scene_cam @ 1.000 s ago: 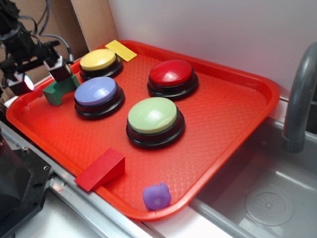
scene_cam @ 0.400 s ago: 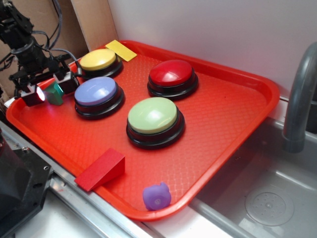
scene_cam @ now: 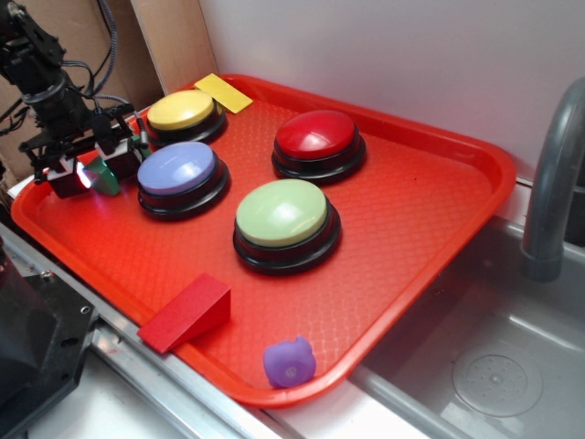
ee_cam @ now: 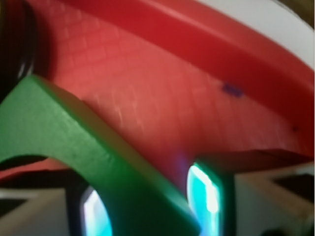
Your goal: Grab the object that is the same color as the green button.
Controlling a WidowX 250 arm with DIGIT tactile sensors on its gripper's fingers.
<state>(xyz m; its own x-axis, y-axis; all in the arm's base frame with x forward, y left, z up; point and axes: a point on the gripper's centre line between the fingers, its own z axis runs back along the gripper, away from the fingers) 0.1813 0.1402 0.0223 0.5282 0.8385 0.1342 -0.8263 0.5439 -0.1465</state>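
Red tray (scene_cam: 430,229), on it:
- Green block (scene_cam: 102,174), arched, at the far left edge beside the blue button (scene_cam: 178,170); pinched between the fingers of the gripper (scene_cam: 94,165). Wrist view: block (ee_cam: 74,147) at the lower left, tilted.
- Green button (scene_cam: 281,213), middle.
- Yellow button (scene_cam: 186,111) and red button (scene_cam: 317,135), far side.
- Yellow block (scene_cam: 222,91), far rim.
- Red wedge (scene_cam: 187,312), near edge.
- Purple toy (scene_cam: 290,361), near rim.
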